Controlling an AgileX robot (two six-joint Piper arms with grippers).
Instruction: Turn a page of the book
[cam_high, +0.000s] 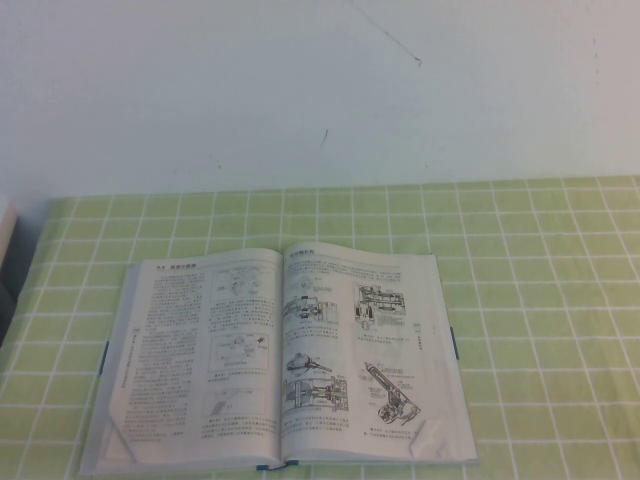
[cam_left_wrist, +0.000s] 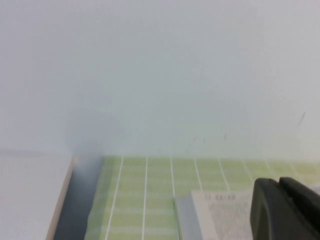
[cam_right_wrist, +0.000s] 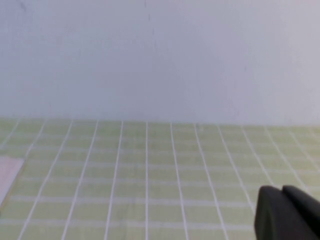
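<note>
The book lies open and flat on the green checked tablecloth, with its teal-blue cover edge showing at the sides. The page is the right-hand leaf, with a heading and dark cutaway drawings in two columns. The left leaf carries text columns and pale sketches. Neither gripper shows in the high view. My left gripper is shut and empty, raised in front of the book's near edge. My right gripper is shut and empty, over bare cloth to the right of the book.
A white wall stands behind the table. A white board with a wooden edge sits beyond the table's left edge and also shows in the high view. A pale flat corner lies at the side of the right wrist view.
</note>
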